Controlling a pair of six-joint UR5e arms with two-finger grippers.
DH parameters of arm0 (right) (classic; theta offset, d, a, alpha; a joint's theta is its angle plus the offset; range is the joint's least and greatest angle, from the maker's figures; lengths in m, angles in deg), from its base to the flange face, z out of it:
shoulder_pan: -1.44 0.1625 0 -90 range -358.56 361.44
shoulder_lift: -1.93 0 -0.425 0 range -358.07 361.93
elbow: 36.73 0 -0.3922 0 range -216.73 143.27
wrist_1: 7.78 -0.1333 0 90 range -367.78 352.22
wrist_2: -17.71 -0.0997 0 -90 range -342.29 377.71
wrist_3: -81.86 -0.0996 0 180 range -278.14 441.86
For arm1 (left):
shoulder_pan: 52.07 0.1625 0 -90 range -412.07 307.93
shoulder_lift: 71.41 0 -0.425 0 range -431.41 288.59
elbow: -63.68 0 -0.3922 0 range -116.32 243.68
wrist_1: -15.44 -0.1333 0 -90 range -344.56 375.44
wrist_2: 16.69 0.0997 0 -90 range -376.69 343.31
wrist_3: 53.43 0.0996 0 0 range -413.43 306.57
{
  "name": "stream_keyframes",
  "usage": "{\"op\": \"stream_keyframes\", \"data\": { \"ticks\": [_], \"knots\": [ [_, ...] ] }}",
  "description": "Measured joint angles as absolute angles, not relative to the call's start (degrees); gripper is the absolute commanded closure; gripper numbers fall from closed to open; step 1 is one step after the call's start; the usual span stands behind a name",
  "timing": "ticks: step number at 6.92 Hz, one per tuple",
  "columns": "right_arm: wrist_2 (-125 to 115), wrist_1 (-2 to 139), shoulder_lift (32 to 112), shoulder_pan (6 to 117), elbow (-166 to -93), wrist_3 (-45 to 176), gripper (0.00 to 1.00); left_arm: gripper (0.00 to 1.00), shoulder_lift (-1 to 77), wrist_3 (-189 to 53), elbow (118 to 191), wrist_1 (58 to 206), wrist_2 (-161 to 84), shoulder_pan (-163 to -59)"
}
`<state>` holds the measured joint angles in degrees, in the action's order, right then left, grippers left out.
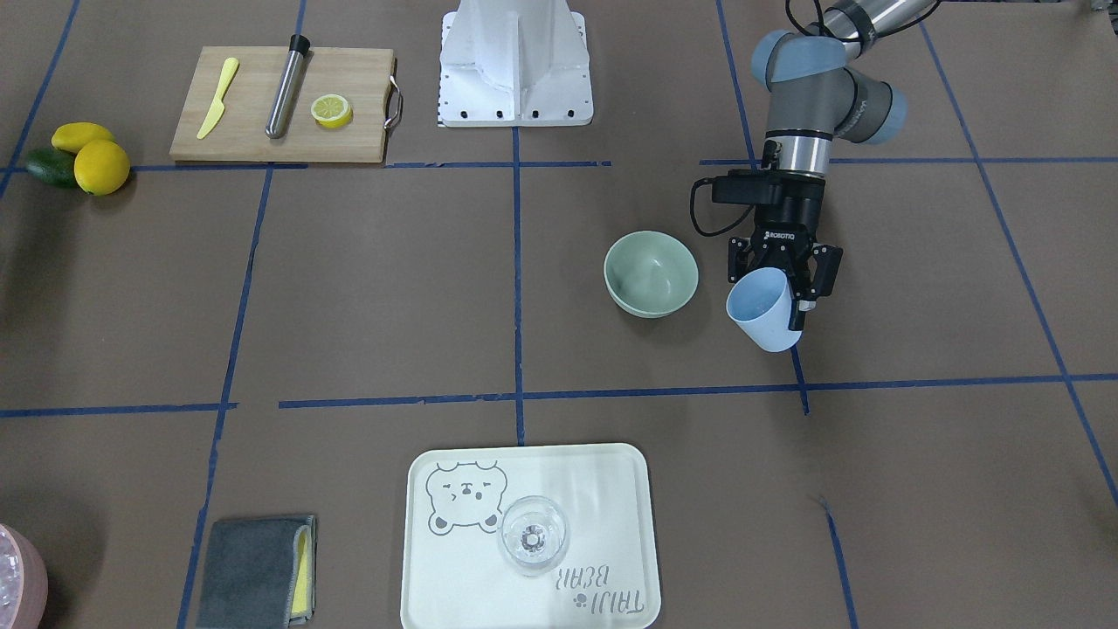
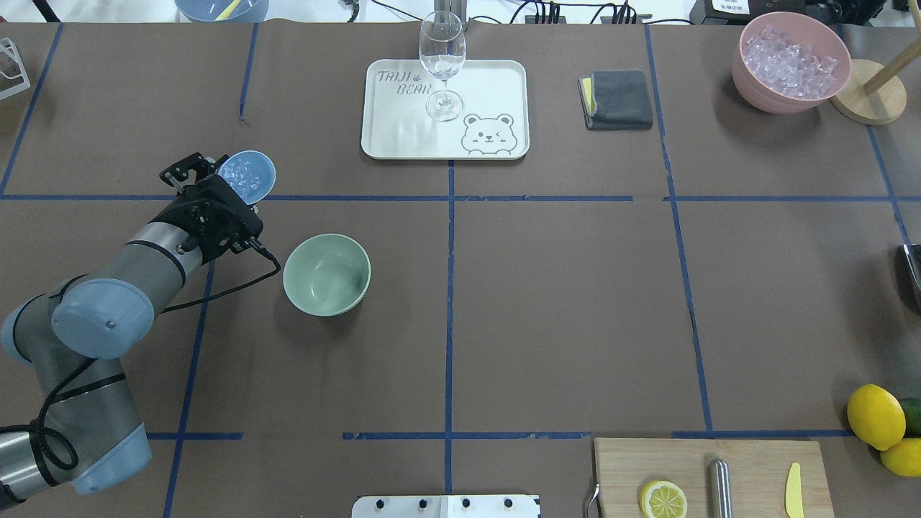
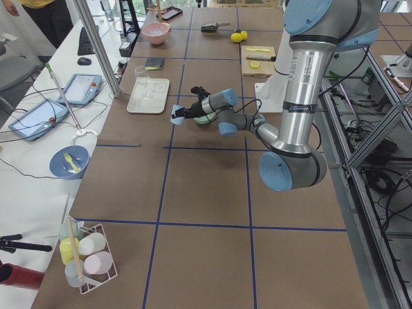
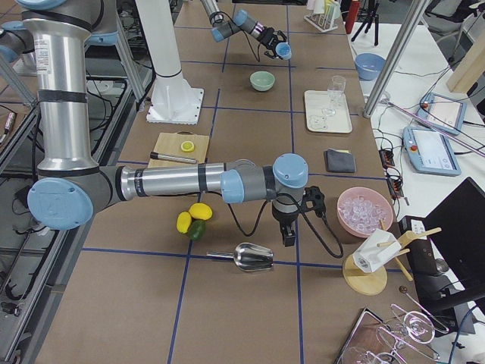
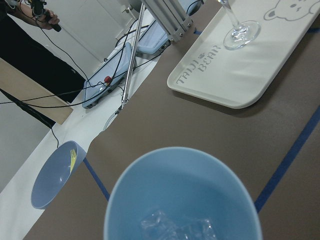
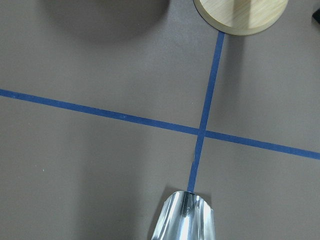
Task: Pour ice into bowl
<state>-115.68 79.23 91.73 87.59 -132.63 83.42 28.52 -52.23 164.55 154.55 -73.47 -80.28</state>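
Clamping the blue cup [image 1: 762, 307] of ice [image 2: 245, 176], the left gripper [image 1: 782, 288] holds it beside the sage-green bowl [image 1: 651, 273], likely staged for pouring; the right gripper's closure I cannot tell.

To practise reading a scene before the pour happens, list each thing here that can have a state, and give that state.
left tool, shut on the blue cup
blue cup, tilted, ice inside
bowl, upright, empty
wine glass, upright and empty on the tray
pink container, full of ice cubes
right tool, cannot tell open or shut
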Motion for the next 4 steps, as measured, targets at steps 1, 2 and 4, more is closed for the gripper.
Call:
{"op": "stream_keyframes", "data": {
  "ticks": [1,2,4],
  "knots": [
    [-115.7,79.2,92.0,87.7,-132.6,83.4,0.00,1.00,28.6,-45.0,165.0,153.4,-70.8,-79.9],
    [-115.7,79.2,92.2,87.7,-132.6,83.3,0.00,1.00,28.9,-39.6,165.0,151.2,-67.9,-79.1],
    [-115.7,79.2,92.6,88.0,-132.6,83.2,0.00,1.00,29.6,-34.5,165.0,148.0,-65.4,-76.4]
  ]
}}
